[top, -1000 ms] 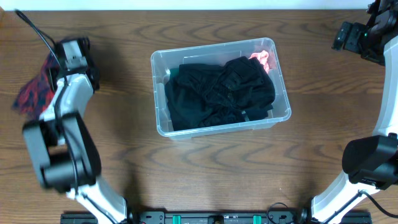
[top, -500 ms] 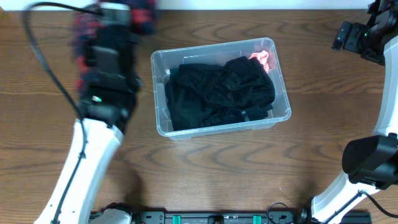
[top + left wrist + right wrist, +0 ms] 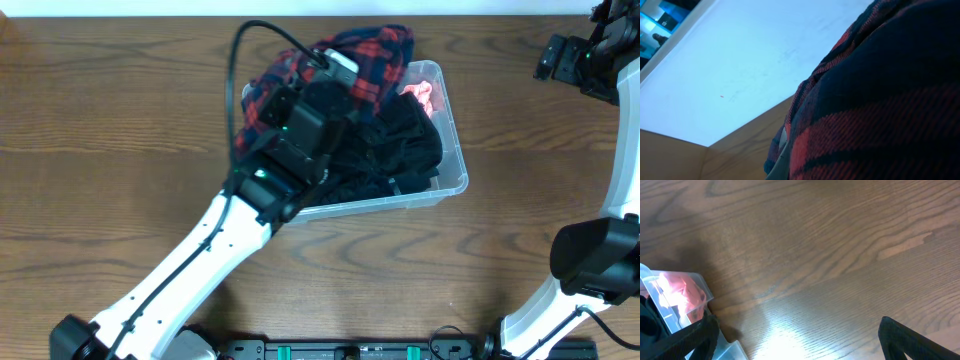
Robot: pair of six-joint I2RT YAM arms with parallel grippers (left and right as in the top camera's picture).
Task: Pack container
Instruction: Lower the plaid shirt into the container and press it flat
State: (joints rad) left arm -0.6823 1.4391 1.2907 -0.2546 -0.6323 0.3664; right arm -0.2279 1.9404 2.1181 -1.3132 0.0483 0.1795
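Reaching from the near edge across the surface [image 3: 110,170], the left end effector [image 3: 336,66] hangs over the container [image 3: 456,165] mid-surface. It is buried in a plaid cloth [image 3: 378,52], which it grips shut. Black clothes [image 3: 390,150] already fill the container, so the cloth may spill over the far rim. Far right, the right end effector [image 3: 562,58] sits with its fingers wide.
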